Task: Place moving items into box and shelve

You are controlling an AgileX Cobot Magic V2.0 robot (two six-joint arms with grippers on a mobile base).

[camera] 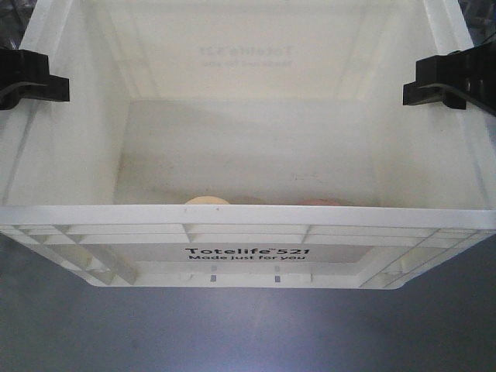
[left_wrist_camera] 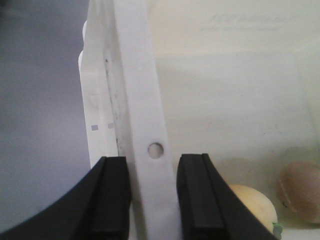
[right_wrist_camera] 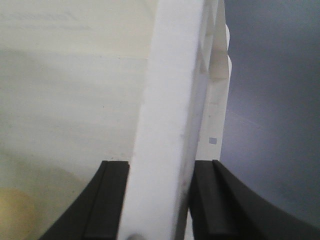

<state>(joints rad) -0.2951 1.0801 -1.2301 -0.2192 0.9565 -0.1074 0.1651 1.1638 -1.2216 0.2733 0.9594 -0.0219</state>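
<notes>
The white box (camera: 248, 217), printed "Totelife 521", fills the front view. Low inside it, just over the near rim, peek the two moving items: a yellowish-tan lump (camera: 208, 200) and a pinkish-beige one (camera: 325, 201). My left gripper (camera: 35, 77) clamps the box's left rim (left_wrist_camera: 137, 90), one finger on each side of it (left_wrist_camera: 153, 165). The left wrist view shows the tan lump (left_wrist_camera: 252, 202) and the speckled pink lump (left_wrist_camera: 301, 190) on the box floor. On the opposite side, my right gripper (camera: 446, 81) is shut on the right rim (right_wrist_camera: 172, 90), with both pads against it (right_wrist_camera: 160, 165). The tan lump (right_wrist_camera: 12, 212) shows blurred in the right wrist view.
A plain grey surface (camera: 248, 333) lies below and in front of the box, and shows outside both side walls (left_wrist_camera: 40, 100) (right_wrist_camera: 275, 100). Dark shapes sit at the top corners behind the box (camera: 15, 23).
</notes>
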